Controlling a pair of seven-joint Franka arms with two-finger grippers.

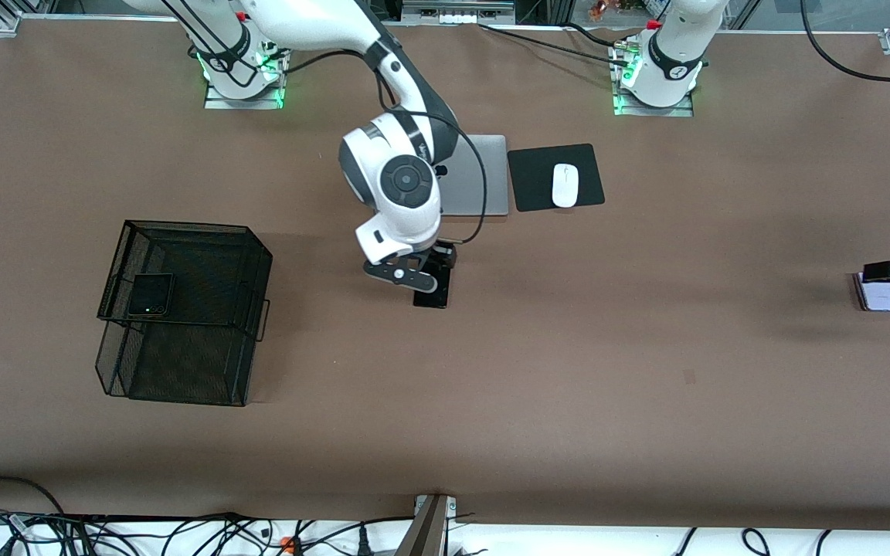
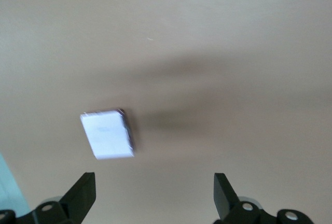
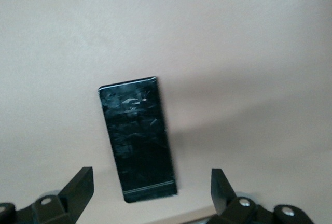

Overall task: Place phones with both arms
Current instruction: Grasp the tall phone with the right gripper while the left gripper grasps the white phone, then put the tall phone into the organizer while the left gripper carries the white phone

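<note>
Front view: you see the slab phone flat on the brown bench near its middle, nearer the camera than the laptop. Its long axis runs toward and away from the camera; only the near end shows under the right hand, which is low over it. The black flip phone lies closed in the upper tier of the wire tray toward the right arm's end, a green dot lit on it. The pale flip phone lies at the left arm's end, close to the bench edge, with the left hand over it. The mouse sits on its pad beside the laptop. Open bench lies between tray, slab phone and pale phone.

Left wrist view: you see the pale phone, squarish, white-faced with a dark side edge, turned slightly askew. The left hand is spread wide, touching nothing.

Right wrist view: you see the slab phone, glossy black and scuffed, its long axis tilted slightly. The right hand is spread wide, both fingers clear of the phone.
</note>
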